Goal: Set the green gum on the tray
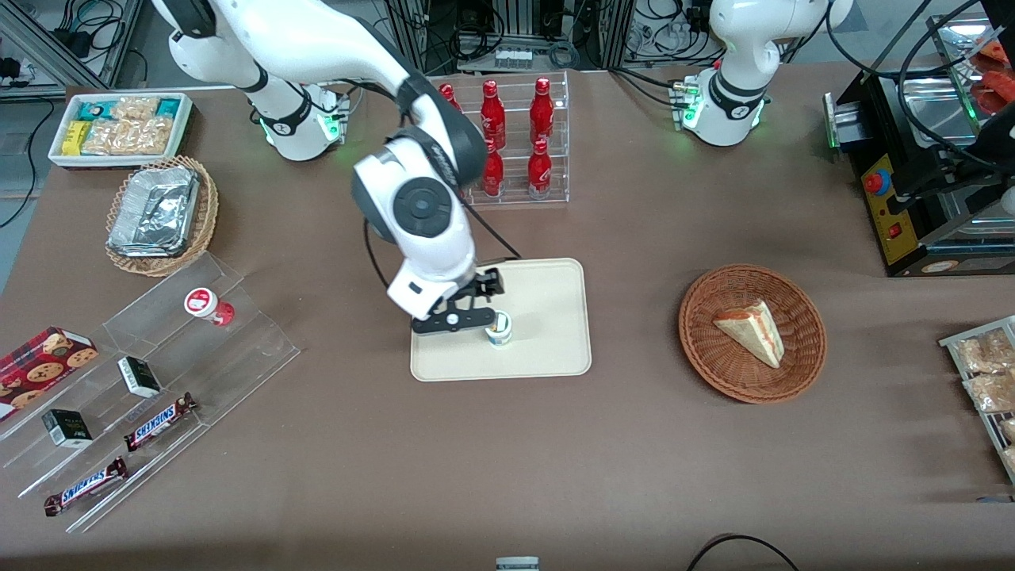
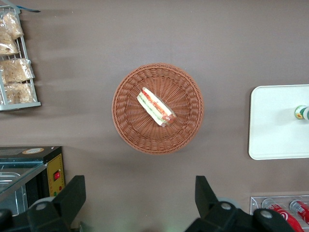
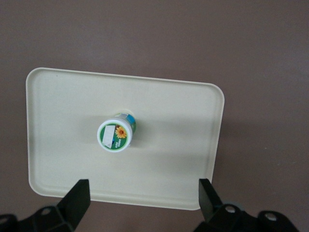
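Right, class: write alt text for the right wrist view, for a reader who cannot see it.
The green gum stands upright on the cream tray, which rests on a brown table. The open gripper hangs above it, its fingers apart and touching nothing.

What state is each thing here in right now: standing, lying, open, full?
Green gum: upright on the tray, free of the gripper.
Tray: flat on the table, holding only the gum.
Gripper: jaws open, above the tray beside the gum.
Red-lidded canister: upright on the clear stand.
Round basket: holding a sandwich wedge.
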You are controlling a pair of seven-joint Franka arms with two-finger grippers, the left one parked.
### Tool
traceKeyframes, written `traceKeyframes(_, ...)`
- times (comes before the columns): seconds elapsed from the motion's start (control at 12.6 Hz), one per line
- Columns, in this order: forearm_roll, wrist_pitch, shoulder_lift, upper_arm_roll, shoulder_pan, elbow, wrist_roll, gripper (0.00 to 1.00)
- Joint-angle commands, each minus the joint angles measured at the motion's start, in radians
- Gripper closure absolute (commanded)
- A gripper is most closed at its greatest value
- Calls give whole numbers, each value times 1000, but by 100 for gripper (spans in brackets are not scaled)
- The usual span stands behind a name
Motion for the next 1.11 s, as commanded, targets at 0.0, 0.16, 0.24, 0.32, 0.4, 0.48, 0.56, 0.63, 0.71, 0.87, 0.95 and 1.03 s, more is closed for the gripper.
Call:
traceKeyframes(0.0,16,-64,-40,4,-46,-11,-88,0)
traceKeyframes(0.16,16,-120,-66,4,-102,-11,-192,0)
traceKeyframes(0.24,19,-147,-80,4,-138,-16,-259,0)
traceKeyframes(0.32,21,-167,-91,4,-169,-18,-310,0)
traceKeyframes(0.4,24,-193,-103,6,-192,-18,-346,0)
traceKeyframes(0.48,25,-209,-114,6,-220,-18,-369,0)
traceKeyframes(0.56,25,-200,-147,6,-238,-53,-393,0)
traceKeyframes(0.63,25,-191,-179,4,-249,-97,-401,0)
traceKeyframes(0.71,22,-192,-210,7,-289,-125,-403,0)
traceKeyframes(0.87,13,-200,-265,12,-359,-166,-401,0)
traceKeyframes(0.95,13,-200,-288,13,-401,-185,-403,0)
traceKeyframes(1.03,11,-201,-316,15,-431,-211,-404,0)
